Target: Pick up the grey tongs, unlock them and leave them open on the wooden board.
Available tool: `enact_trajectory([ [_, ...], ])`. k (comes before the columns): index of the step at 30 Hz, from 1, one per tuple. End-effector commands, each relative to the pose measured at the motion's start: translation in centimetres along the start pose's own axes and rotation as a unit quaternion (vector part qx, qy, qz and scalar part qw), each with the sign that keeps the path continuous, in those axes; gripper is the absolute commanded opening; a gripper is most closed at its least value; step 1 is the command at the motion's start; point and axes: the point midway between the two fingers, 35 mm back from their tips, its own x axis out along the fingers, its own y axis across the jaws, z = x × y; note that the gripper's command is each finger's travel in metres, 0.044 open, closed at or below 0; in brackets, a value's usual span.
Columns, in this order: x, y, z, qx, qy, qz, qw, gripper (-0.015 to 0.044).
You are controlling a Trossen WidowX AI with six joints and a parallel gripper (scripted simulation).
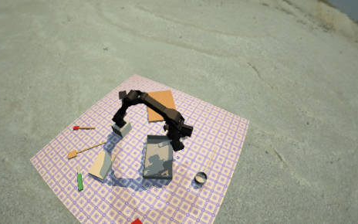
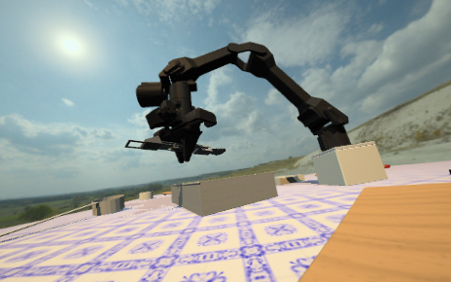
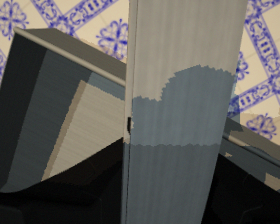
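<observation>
My gripper (image 1: pixel 177 144) (image 2: pixel 182 147) is shut on the grey tongs (image 1: pixel 163 144) (image 2: pixel 209 150) (image 3: pixel 184 110) and holds them in the air above the roasting tin (image 1: pixel 157 170) (image 2: pixel 228 192) (image 3: pixel 58 123). In the exterior view the tongs lie about level, sticking out to both sides of the fingers, with their arms close together. In the wrist view they fill the middle as a broad grey strip, with the tin's far end below. The orange wooden board (image 1: pixel 162 103) (image 2: pixel 403 229) lies flat on the patterned cloth (image 1: pixel 220 131) behind the tin, beyond the arm.
The arm's base block (image 1: pixel 121 129) (image 2: pixel 350 162) stands left of the tin. On the cloth lie a red-tipped stick (image 1: pixel 82 127), a wooden spatula (image 1: pixel 85 150), a green tool (image 1: pixel 79 181), a tan wedge block (image 1: pixel 102 165) and a small strainer (image 1: pixel 201 177).
</observation>
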Motion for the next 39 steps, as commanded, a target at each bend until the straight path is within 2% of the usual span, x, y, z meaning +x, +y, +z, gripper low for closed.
enact_trajectory([
  [1, -0.4, 2.0, 1.9, -0.038, -0.003, 0.001, 0.999, -0.0150],
  [22, -2.1, 14.6, 9.6, -0.231, -0.008, 0.005, 0.973, -0.0150],
  [27, -2.5, 17.7, 10.7, -0.273, -0.008, 0.006, 0.962, -0.0150],
  [33, -2.6, 18.6, 10.9, -0.284, -0.009, 0.007, 0.959, -0.0150],
  [39, -2.7, 21.5, 11.6, -0.320, -0.013, 0.008, 0.947, -0.0150],
])
